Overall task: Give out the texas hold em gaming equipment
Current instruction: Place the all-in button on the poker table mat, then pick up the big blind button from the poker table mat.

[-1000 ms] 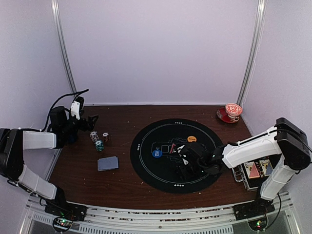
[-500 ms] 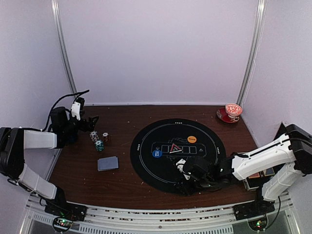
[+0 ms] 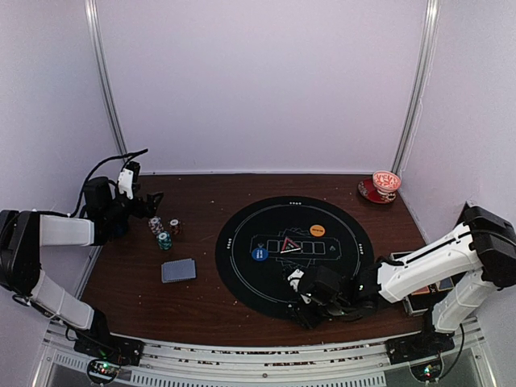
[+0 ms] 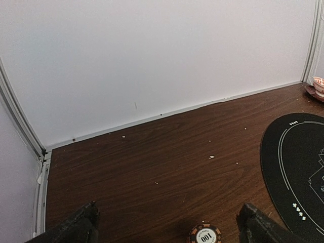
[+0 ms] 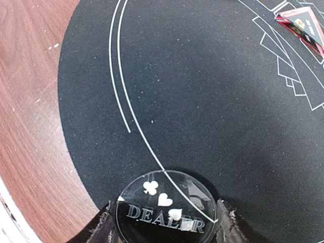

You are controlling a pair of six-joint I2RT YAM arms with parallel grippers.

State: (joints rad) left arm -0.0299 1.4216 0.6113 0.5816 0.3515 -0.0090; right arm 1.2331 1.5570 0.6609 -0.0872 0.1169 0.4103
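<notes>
As the right hand (image 5: 164,225) reaches low over the near part of the black mat (image 5: 202,101), its two fingers (image 5: 104,230) stand partway open, pressed to either edge of a clear dealer disc (image 5: 162,205). The disc, marked with a club, a heart and a spade above the word DEALER, lies across the mat's white border line. Whether it rests on the felt or is lifted just off it cannot be told.

Farther in on the mat sit a red triangle (image 3: 289,244), a blue disc (image 3: 259,254) just to its left and an orange disc (image 3: 318,230) beyond it to the right, all well apart from the right hand.

At the desk's (image 3: 201,201) left side, the left hand (image 4: 168,215) hovers with its fingers (image 4: 76,230) spread as wide as they go, holding nothing. A striped chip (image 4: 205,234) marked 100 lies on the wood just below the gap between them. Seen from above, it belongs to a small cluster of chips (image 3: 164,240) off the mat's left edge, with a deck of grey-blue cards (image 3: 178,270) nearer the arms.

A red-patterned cup and saucer (image 3: 385,185) stand at the far right corner.
</notes>
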